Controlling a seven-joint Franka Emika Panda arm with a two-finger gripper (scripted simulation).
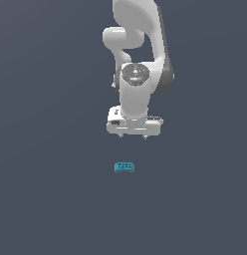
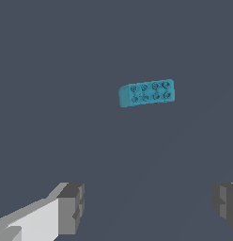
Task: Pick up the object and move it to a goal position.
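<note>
The object is a tiny teal-blue rectangular block (image 1: 124,167) with small studs on top, lying on the dark grey floor in the middle of the exterior view. My gripper (image 1: 132,135) hangs above and a little behind it, not touching it, and is far larger than the block. In the wrist view the block (image 2: 146,92) lies ahead of my gripper (image 2: 149,207), apart from it. My two fingertips (image 2: 71,207) stand wide apart with nothing between them, so the gripper is open and empty.
The white arm (image 1: 138,45) rises behind the gripper in the exterior view. A plain dark grey floor (image 1: 51,199) spreads all around the block.
</note>
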